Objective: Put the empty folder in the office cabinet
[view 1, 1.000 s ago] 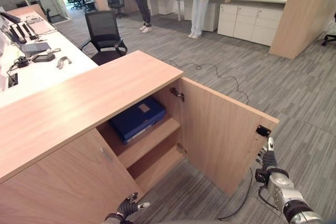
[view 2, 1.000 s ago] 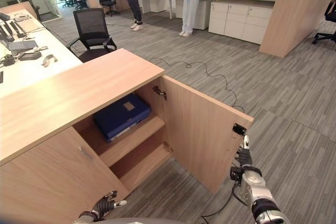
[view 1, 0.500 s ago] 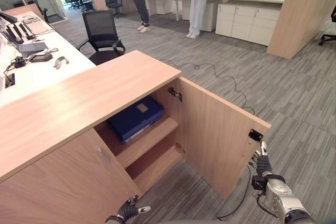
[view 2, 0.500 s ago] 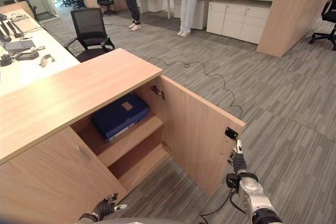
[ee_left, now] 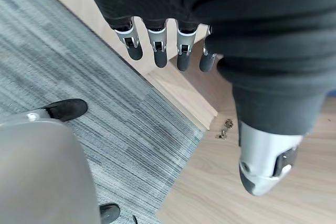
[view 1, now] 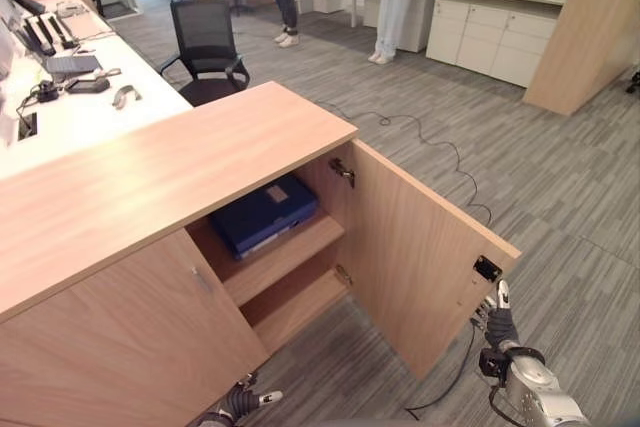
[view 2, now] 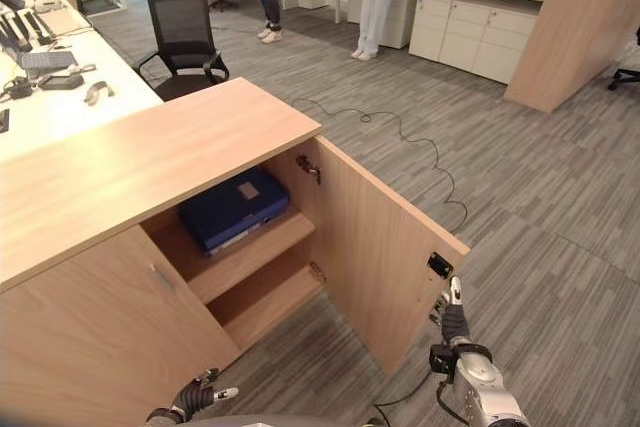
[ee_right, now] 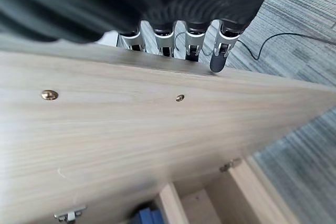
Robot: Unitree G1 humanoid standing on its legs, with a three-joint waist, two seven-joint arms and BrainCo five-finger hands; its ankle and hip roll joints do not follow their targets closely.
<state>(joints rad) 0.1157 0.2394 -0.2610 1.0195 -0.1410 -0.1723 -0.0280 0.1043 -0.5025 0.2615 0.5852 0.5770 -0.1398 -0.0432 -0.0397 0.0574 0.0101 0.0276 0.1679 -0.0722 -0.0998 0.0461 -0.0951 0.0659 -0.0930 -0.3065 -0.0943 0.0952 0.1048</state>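
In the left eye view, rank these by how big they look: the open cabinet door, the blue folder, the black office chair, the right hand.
1. Cabinet door, clearly largest.
2. Office chair and folder look about alike; the chair stands farther off, so I won't rank them.
3. Right hand, smallest, its straight fingers at the door's outer edge.

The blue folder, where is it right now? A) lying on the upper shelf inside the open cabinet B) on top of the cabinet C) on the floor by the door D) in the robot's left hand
A: the blue folder lies flat on the upper shelf of the cabinet, whose right door stands open.
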